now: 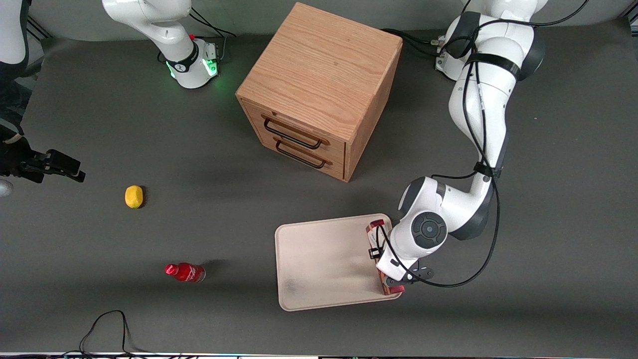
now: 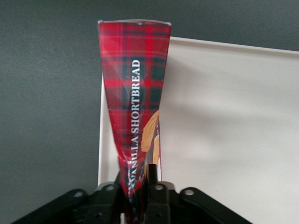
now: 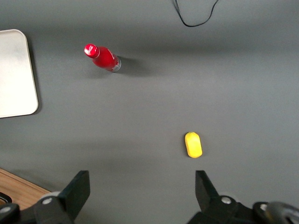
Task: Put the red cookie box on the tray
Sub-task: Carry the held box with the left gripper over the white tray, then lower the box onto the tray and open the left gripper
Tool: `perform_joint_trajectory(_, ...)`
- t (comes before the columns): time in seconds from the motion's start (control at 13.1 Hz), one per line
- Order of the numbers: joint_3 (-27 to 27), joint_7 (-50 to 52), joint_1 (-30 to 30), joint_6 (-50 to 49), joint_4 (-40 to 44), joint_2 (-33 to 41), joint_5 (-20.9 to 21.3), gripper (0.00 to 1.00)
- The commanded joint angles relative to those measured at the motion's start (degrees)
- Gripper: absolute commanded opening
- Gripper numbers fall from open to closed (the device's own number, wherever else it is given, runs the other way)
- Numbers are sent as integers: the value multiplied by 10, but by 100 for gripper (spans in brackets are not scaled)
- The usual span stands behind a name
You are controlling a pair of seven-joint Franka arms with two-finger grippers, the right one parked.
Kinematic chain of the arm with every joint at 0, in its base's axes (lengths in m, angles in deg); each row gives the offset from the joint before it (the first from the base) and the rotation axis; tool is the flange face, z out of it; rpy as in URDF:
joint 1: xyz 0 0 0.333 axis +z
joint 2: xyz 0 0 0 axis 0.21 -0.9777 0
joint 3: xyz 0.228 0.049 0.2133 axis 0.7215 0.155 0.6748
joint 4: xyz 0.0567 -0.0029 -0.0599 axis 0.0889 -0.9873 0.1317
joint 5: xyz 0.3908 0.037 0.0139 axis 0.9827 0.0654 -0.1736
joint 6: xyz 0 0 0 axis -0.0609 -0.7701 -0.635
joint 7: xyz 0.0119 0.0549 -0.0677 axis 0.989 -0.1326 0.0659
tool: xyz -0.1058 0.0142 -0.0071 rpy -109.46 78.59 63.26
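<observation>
The red cookie box, a long slim carton in red tartan printed VANILLA SHORTBREAD, stands on its narrow edge along the tray's rim at the working arm's end. My left gripper is shut on the carton near its middle, with a black finger pressed against its side. In the front view the arm's wrist covers most of the box and the gripper. The cream-white tray lies flat, nearer the front camera than the cabinet. Whether the box touches the tray cannot be told.
A wooden drawer cabinet stands in the middle of the table. A yellow lemon and a small red bottle lie toward the parked arm's end. A black cable loops near the table's front edge.
</observation>
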Motion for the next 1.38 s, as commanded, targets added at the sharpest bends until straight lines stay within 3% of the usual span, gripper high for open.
perform_joint_trajectory(0.0,7,10,-7,3,9,-5,16,100)
perform_joint_trajectory(0.38,9,8,-1,-22,9,12,18,100)
perform_joint_trajectory(0.99,10,-83,56,-239,7,154,-6,100)
perform_joint_trajectory(1.15,26,-115,87,-250,-55,224,-25,100)
perform_joint_trajectory(1.3,90,-191,86,-237,-143,301,-29,100)
